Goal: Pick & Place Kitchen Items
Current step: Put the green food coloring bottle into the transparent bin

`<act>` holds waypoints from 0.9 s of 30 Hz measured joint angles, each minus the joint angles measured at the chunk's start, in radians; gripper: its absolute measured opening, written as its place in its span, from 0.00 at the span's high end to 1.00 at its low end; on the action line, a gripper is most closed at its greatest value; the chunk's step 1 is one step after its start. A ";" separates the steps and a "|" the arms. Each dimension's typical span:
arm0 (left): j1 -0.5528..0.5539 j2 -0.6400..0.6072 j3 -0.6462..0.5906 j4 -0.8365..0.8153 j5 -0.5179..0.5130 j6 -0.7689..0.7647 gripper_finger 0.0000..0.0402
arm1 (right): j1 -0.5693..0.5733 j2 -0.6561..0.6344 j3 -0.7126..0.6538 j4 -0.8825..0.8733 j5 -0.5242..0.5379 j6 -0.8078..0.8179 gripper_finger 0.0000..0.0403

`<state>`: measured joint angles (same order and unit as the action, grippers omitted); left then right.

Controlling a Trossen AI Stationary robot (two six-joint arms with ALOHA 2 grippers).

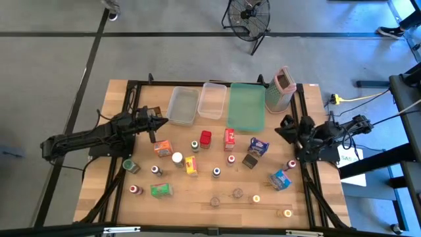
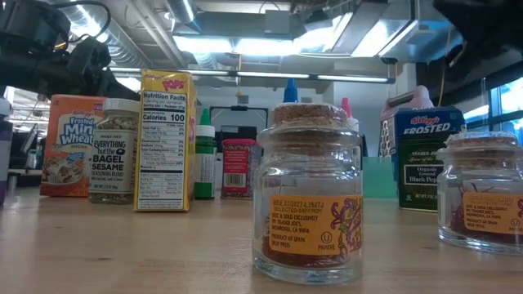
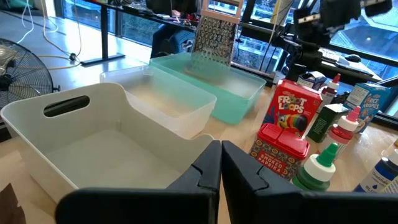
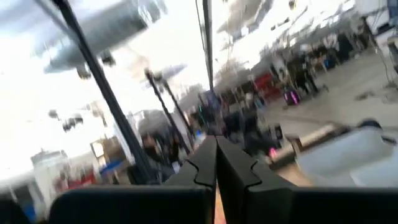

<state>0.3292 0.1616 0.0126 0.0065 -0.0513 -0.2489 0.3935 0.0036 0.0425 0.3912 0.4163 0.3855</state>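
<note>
Wooden table [image 1: 197,197]: Froot Loops box [image 3: 296,107], Frosted Mini-Wheats box [image 2: 69,145], Everything But The Bagel jar [image 2: 114,151]. Left gripper [image 3: 221,158] and right gripper [image 4: 216,155]: fingers pressed together, empty. Labels legible only low and wrist-level, not overhead.

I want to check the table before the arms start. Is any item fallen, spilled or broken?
Nothing stands out. The bottles, jars and boxes stand scattered on the wooden table, no spill shows, and the two clear tubs and green tray sit in a row at the back beside the grater. Both grippers, left and right, hold nothing.
</note>
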 joint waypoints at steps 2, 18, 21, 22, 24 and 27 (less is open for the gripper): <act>0.000 0.000 0.000 0.000 0.000 0.000 0.99 | 0.000 0.000 0.000 0.101 0.000 0.000 0.98; 0.000 0.000 -0.002 0.230 0.022 -0.211 0.99 | 0.000 0.177 0.279 0.223 -0.143 -0.218 0.98; 0.000 0.000 -0.001 0.302 0.040 -0.315 0.99 | 0.000 0.237 0.337 0.200 -0.144 -0.236 0.98; 0.000 0.000 -0.001 0.328 0.050 -0.365 0.99 | 0.000 0.258 0.355 0.194 -0.144 -0.237 0.98; 0.000 0.000 -0.001 0.381 0.073 -0.428 0.99 | 0.000 0.300 0.383 0.189 -0.144 -0.237 0.98; 0.000 0.000 0.005 0.446 0.111 -0.453 0.98 | 0.000 0.367 0.417 0.188 -0.141 -0.237 0.98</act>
<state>0.3290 0.1612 0.0176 0.4523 0.0594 -0.7023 0.3935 0.3702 0.4599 0.5789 0.2751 0.1482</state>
